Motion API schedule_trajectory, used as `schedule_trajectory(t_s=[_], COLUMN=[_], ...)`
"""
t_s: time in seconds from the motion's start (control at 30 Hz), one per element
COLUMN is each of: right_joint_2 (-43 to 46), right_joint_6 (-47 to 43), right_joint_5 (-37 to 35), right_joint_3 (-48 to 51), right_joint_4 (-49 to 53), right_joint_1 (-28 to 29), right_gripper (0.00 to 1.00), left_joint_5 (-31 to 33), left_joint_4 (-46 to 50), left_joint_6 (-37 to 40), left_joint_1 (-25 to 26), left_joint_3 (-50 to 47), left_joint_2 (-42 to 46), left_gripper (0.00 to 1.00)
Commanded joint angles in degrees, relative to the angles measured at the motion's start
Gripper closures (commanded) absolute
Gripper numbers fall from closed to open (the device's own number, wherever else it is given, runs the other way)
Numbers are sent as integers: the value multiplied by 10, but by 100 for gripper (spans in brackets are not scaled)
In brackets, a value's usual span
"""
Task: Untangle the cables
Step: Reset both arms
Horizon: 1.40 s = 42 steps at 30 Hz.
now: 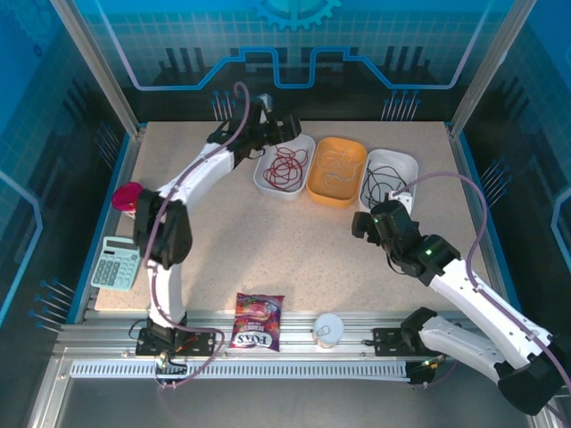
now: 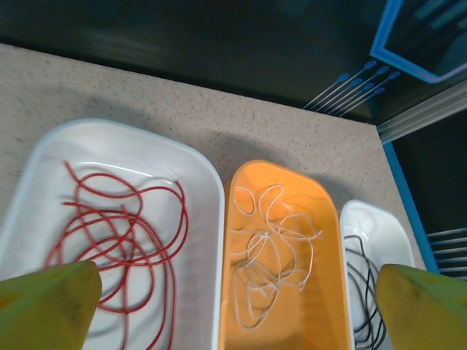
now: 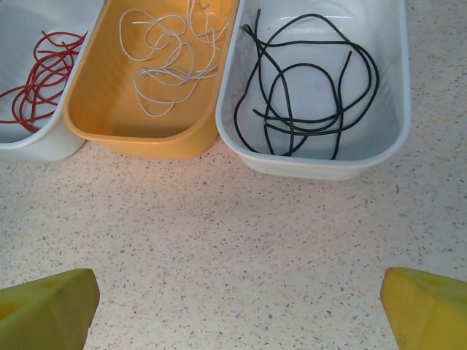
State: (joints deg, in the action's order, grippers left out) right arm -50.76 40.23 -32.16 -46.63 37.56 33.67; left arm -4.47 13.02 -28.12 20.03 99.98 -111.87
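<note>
Cables (image 1: 337, 169) lay sorted by colour, one colour per tray, in a row at the far side of the table (image 3: 233, 240). Red cables (image 2: 124, 226) lay looped in the left white tray (image 2: 211, 182), whitish cables (image 2: 270, 248) in the orange tray (image 2: 325, 313), and black cables (image 3: 306, 95) in the right white tray (image 3: 314, 166). The three trays stood just beside one another.

The left gripper (image 1: 284, 125) hung over the far end of the left white tray. Its yellow fingers (image 2: 47, 306) were spread wide, with the red and whitish loops below and between them. It held nothing and no contact with a strand was seen.

The right gripper (image 3: 237, 310) hung over bare table on the near side of the right white tray, apart from the black loops. Its jaws were wide open and empty.

A calculator (image 1: 116, 263) lay at the table's left edge, with a round red object (image 1: 128, 196) beyond it. A snack packet (image 1: 258, 323) and a small white cup (image 1: 327, 330) sat on the near rail between the arm bases. The packet carried large printed lettering, upside down to the camera and not legible. No other writing could be read.
</note>
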Motion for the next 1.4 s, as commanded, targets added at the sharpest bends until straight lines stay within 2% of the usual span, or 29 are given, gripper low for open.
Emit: schedule_trajectory(t_s=[0.0,0.27,0.4,0.57,0.67,0.83,0.93,1.13,1.27,1.37], right_joint_2=[11,31,47,67,76,73,72,90,107,113], right_joint_6=[-1,-19,-56,-133,-190,-247,-294,-346,-340,-342], right_joint_5=[-34,-74,-100,-115,-119,-109,-87,-47,-17,6], right_joint_3=[-6,25,57,108,142,177,207,268,283,289], right_joint_4=[26,9,-36,-128,-200,-280,-348,-476,-493,-487], right_joint_1=[-7,-22,-28,-40,-48,-72,-84,-113,-143,-161], right_gripper=[0,0,0,0,0,0,0,0,0,0], left_joint_5=[57,203,250,313,374,420,412,307,240,201], left_joint_4=[-52,-55,-76,-129,-156,-252,-305,-362,-418,-487], left_joint_6=[36,84,107,179,197,227,229,209,201,222], left_joint_1=[0,-6,-5,-6,-7,-13,-31,-107,-158,-173], left_joint_3=[-100,-353,-481,-636,-698,-775,-805,-836,-856,-875], left_joint_2=[110,351,460,583,625,638,632,606,581,556], left_gripper=[1,1,1,1,1,1,1,1,1,1])
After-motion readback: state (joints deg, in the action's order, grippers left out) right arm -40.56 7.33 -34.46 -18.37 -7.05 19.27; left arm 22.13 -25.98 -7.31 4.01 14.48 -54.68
